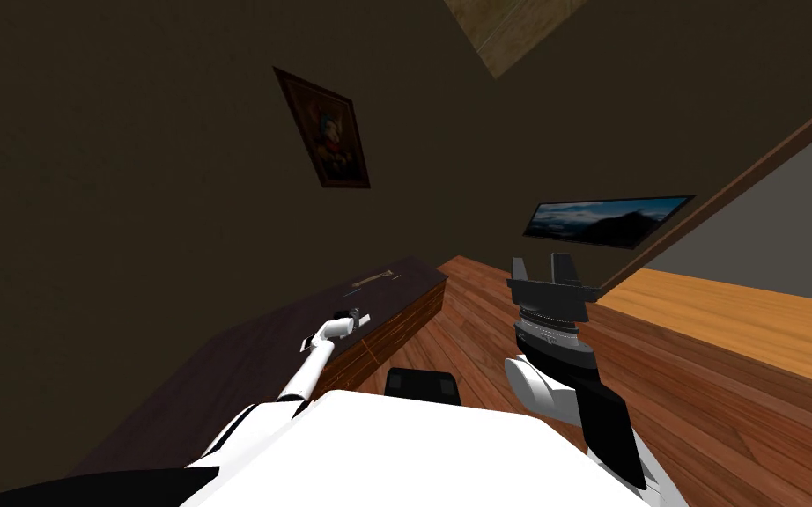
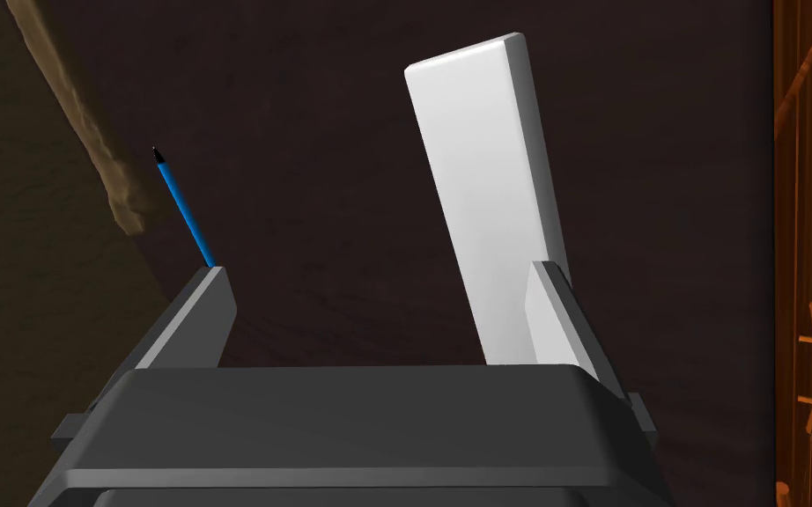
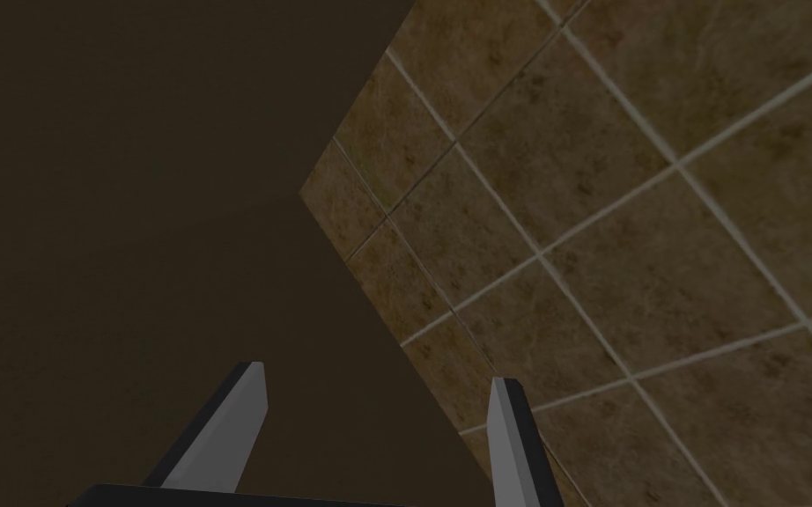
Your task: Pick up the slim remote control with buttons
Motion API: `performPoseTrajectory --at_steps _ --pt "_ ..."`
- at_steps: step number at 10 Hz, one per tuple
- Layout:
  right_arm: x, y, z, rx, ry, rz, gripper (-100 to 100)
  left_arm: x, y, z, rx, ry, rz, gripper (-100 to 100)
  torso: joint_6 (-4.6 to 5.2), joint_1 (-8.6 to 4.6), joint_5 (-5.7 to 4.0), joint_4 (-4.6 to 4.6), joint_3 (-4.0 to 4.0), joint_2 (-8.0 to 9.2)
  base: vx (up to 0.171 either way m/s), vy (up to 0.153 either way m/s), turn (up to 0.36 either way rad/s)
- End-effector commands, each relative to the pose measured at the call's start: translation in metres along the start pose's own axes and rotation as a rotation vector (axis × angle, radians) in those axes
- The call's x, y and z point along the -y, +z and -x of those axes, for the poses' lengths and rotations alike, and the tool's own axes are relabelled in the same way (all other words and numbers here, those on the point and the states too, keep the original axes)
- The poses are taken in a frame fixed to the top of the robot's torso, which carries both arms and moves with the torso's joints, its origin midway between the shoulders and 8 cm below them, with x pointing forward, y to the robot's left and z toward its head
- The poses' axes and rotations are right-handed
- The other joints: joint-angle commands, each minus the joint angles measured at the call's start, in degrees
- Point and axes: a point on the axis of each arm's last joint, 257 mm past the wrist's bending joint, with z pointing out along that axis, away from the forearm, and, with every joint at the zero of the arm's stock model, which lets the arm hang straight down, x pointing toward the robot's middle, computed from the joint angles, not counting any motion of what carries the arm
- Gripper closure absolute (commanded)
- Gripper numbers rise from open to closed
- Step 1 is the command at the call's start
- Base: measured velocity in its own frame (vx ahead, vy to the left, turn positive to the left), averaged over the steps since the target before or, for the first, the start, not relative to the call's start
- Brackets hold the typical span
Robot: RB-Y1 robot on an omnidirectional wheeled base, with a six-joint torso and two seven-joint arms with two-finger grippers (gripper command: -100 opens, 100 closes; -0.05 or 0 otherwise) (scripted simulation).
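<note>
— Where is the remote (image 2: 483, 202)?

— Flat on the dark tabletop (image 2: 325, 176), a slim, plain white slab. It points away from the left hand (image 2: 380, 271) and leans a little to one side.

— And how does it sit against that hand?

— The hand hovers over the near end. The remote is off-centre in the gap: its near end runs in under one of the two fingers (image 2: 563, 308), and most of its width lies on that finger's inner side. I cannot tell whether the finger touches it.

— Are the fingers closed on it?

— No, they stand wide apart and nothing is clamped.

— Anything else close by?

— A blue pen (image 2: 182, 209) lies by the other finger, on the outer side, well apart from the remote. Beyond the pen is a tan stick (image 2: 78, 114) near the tabletop's far edge.

— Where is all this from the head?

— The left arm reaches out over the dark tabletop (image 1: 219, 370), with the hand (image 1: 356, 317) short of the stick (image 1: 372, 280).

— And the right hand (image 1: 543, 264)?

— Raised over the wooden floor, away from the tabletop. Its fingers (image 3: 241, 414) are apart and hold nothing.
</note>
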Motion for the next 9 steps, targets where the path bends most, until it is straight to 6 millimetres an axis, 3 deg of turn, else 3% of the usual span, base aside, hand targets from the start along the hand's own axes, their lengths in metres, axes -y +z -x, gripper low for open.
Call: performPoseTrajectory --at_steps 1,9 --pt "0.0 0.0 0.0 0.0 0.0 0.0 0 -0.017 0.005 0.009 0.016 -0.017 0.056 -100 0.0 0.0 0.0 0.0 0.0 0.0 0.02 0.031 -0.079" --pt "0.0 0.0 0.0 0.0 0.0 0.0 0 -0.053 0.009 0.032 0.056 -0.124 0.274 -100 -0.04 0.0 0.01 -0.01 -0.01 -0.01 0.015 0.032 -0.073"
